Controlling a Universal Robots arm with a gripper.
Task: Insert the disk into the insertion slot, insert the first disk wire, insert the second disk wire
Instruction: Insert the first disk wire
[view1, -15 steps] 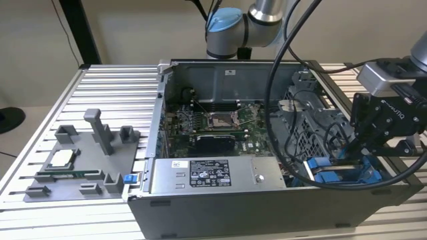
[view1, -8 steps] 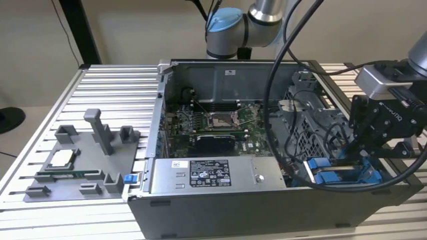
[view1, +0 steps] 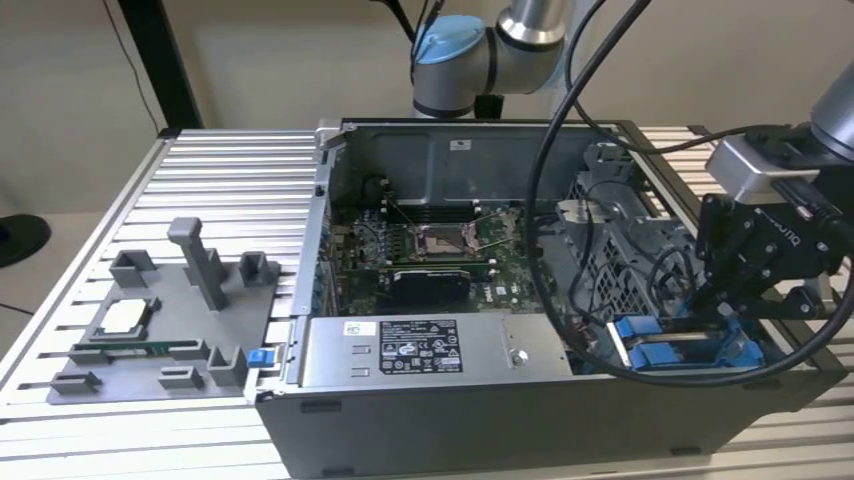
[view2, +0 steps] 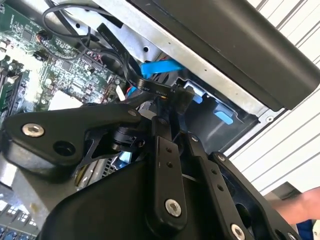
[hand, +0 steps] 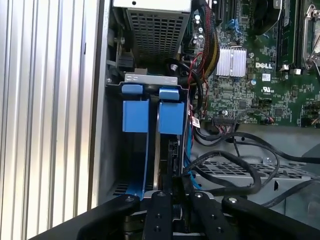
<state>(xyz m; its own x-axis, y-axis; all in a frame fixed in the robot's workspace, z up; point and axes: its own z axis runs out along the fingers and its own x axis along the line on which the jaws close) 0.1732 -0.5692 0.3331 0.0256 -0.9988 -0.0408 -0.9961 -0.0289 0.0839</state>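
Jaws: we read the black gripper's (view2: 172, 119) jaws as drawn almost together, pinching the plug end of the black flat disk wire (view2: 150, 89).
Gripper position: directly over the drive bay, at the exterior view's right.
Wire handling: a light, limp ribbon. The plug is small stiff plastic, and we judge its contacts delicate. Hold the plug body, not the ribbon.
Disk: the flat disk in its bright blue plastic frame (hand: 171, 117) sits edge-on inside the grey perforated-metal insertion slot (hand: 150, 78), just beyond the jaws. Only the frame and a thin edge show.
Disk handling: we judge it dense, rigid and shock-sensitive. Grip it by the frame sides.
Case: the open dark metal computer case (view1: 507, 430) holds a green motherboard (view1: 427, 250), a grey labelled power-supply box (view1: 400, 350) and loose black cables.
Tray: the grey plastic fixture tray (view1: 80, 385) on the slatted aluminium surface (view1: 214, 170) carries a small square chip (view1: 123, 315) and a green memory stick (view1: 134, 349).
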